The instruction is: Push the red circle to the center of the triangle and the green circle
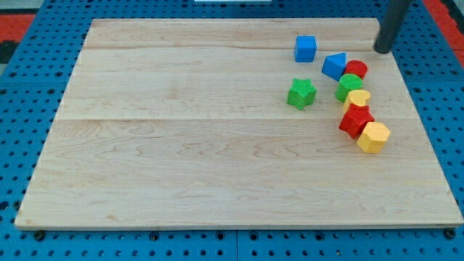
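Note:
The red circle (357, 69) sits at the view's upper right, touching the blue triangle (334, 66) on its left and the green circle (349, 86) just below it. My tip (381, 50) is the dark rod's lower end, up and to the right of the red circle, a short gap away. It touches no block.
A blue cube (306, 48) lies left of the tip. A green star (301, 93) lies left of the green circle. Below the green circle run a yellow block (358, 99), a red star (356, 120) and a yellow hexagon (373, 136). The wooden board (181, 145) edges on blue pegboard.

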